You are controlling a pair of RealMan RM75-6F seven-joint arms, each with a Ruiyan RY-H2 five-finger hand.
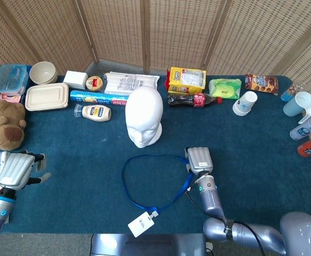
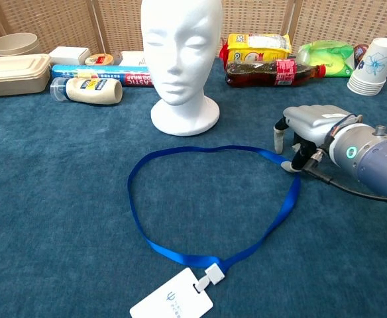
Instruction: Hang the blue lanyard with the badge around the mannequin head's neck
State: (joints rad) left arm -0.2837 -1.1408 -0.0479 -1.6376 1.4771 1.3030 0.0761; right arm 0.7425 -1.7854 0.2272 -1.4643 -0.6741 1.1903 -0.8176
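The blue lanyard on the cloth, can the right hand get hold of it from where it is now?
Probably yes. The right hand sits at the right edge of the blue lanyard, fingers pointing down by the strap, and nothing lies between them. Whether they already touch it is unclear.
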